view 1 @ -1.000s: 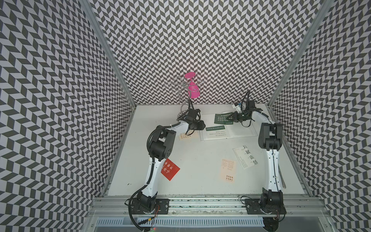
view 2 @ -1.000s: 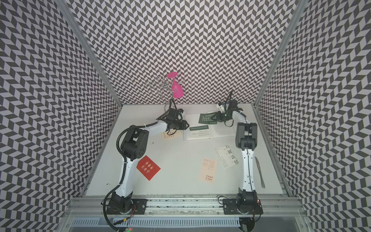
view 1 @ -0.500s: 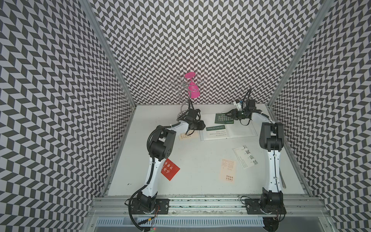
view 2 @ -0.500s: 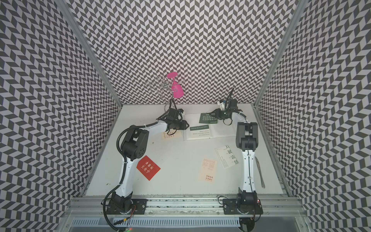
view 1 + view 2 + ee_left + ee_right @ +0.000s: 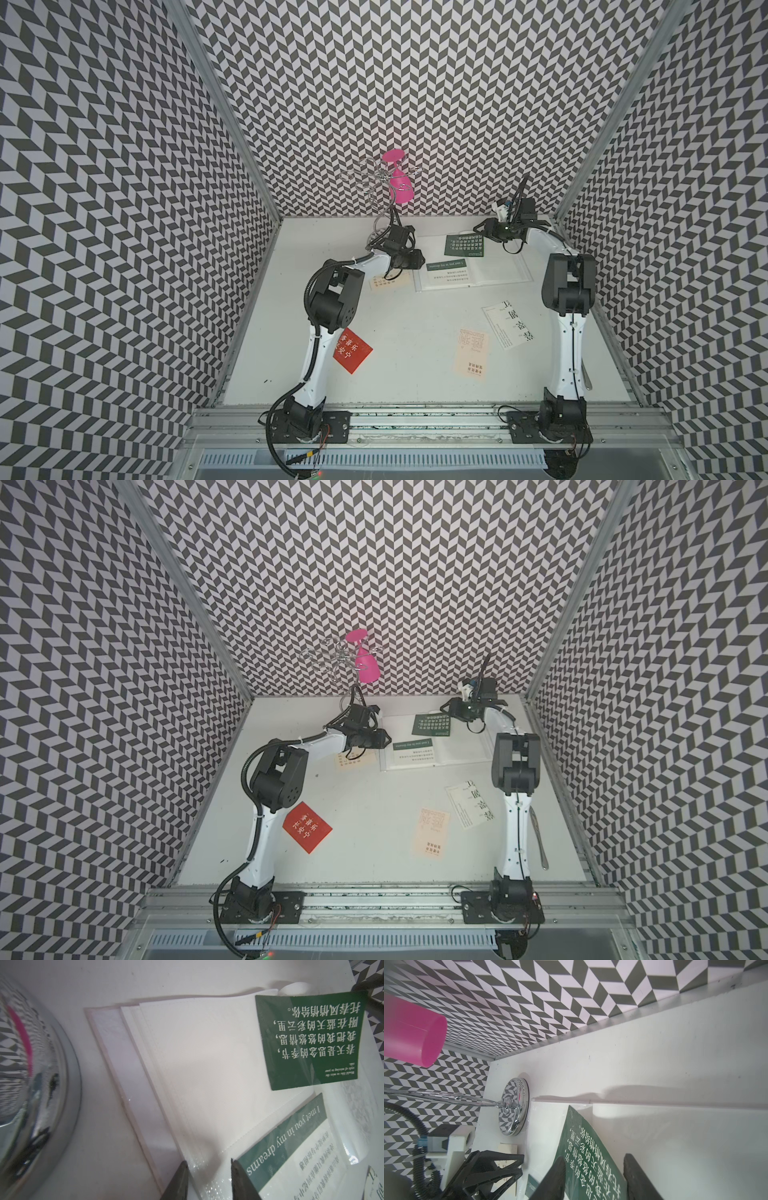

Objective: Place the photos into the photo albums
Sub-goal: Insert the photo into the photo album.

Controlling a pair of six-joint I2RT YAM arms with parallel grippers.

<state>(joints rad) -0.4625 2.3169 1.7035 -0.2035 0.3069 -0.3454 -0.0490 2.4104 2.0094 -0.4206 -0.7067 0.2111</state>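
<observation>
The photo album [image 5: 494, 266] [image 5: 461, 746] lies open at the back of the table. A dark green photo [image 5: 464, 246] [image 5: 307, 1043] rests on its upper page, and a white photo with a green band [image 5: 446, 272] [image 5: 291, 1147] sits lower down. My right gripper [image 5: 480, 228] [image 5: 595, 1158] is open at the green photo's [image 5: 583, 1157] right edge, fingers either side of it. My left gripper [image 5: 417, 262] [image 5: 208, 1163] stands at the album's left edge, jaws apart over the page border. Red [image 5: 352, 350], peach [image 5: 471, 352], white [image 5: 508, 326] and cream [image 5: 384, 284] photos lie on the table.
A wire stand holding a pink cup [image 5: 398, 187] rises behind the left gripper, its chrome base [image 5: 513, 1106] close to the album's back left corner. A metal utensil [image 5: 538, 841] lies along the right wall. Patterned walls enclose three sides.
My right gripper has opened and let go of the dark green photo, which now lies on the album page. The left arm has stayed put.
</observation>
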